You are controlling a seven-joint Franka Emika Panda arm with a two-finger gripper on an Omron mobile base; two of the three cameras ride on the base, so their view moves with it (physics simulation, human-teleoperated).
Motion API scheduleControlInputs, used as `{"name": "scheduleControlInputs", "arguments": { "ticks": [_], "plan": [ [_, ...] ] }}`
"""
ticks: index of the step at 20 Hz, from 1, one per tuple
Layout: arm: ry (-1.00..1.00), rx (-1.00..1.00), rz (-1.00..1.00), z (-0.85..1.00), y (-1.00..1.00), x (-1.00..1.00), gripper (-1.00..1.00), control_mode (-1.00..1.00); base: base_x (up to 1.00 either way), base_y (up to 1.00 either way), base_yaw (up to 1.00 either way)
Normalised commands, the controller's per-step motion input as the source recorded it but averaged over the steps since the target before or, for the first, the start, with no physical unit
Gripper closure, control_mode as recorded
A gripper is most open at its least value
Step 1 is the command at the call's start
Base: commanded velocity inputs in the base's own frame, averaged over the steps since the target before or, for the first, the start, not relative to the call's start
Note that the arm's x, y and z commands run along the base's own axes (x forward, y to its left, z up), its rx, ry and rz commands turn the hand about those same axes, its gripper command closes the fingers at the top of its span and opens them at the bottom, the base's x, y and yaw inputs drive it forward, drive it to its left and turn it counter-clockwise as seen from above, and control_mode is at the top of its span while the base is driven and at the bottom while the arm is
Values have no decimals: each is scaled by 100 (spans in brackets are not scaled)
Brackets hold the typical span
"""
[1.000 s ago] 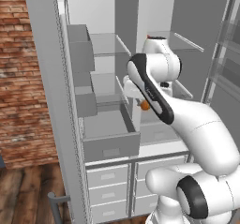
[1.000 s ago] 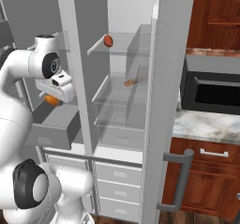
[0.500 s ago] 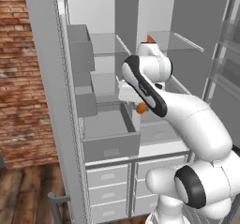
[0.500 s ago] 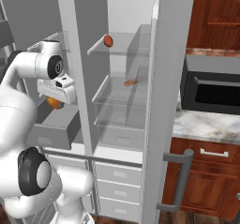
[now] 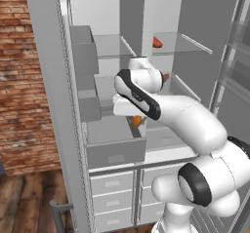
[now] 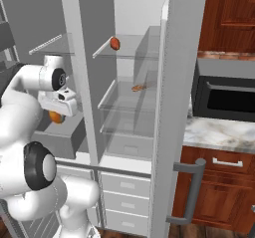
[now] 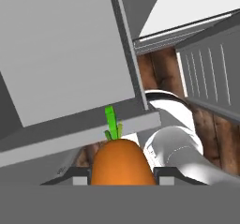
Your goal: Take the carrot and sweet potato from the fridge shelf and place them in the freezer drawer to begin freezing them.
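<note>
Over the last second the arm has swung further left and lowered, bringing the gripper [image 5: 137, 122] from beside the shelves to just above the open freezer drawer [image 5: 115, 152] at the centre-left of the left base view. Its jaws are closed on the carrot [image 7: 123, 162], which fills the bottom centre of the hand view with its green stub pointing up toward the drawer's rim. In the right base view the same orange piece [image 6: 56, 117] hangs at the left, just over the drawer's grey wall [image 6: 60, 141].

At the upper middle of the left base view the sweet potato [image 5: 157, 42] sits on the fridge shelf [image 5: 181, 43], well apart from the gripper and not yet fetched.

Judging from the hand view, the carrot seems to hang close to the drawer's front edge rather than well over its floor. Letting go here could bounce it off the rim and onto the wooden floor below. A low approach might also knock the hand against the drawer wall.
</note>
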Motion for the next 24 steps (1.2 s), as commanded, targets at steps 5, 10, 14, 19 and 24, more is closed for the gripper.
{"name": "scheduleControlInputs", "arguments": {
  "ticks": [5,10,14,19,24],
  "plan": [
    [0,0,2,-32,23,39,100,-100,0,0,0],
    [2,0,1,-28,27,53,100,-100,0,0,0],
    [0,0,3,-33,12,45,100,-100,0,0,0],
    [0,0,4,-39,9,33,100,-100,0,0,0],
    [0,0,6,-48,3,8,100,-100,0,0,0]
  ]
}}
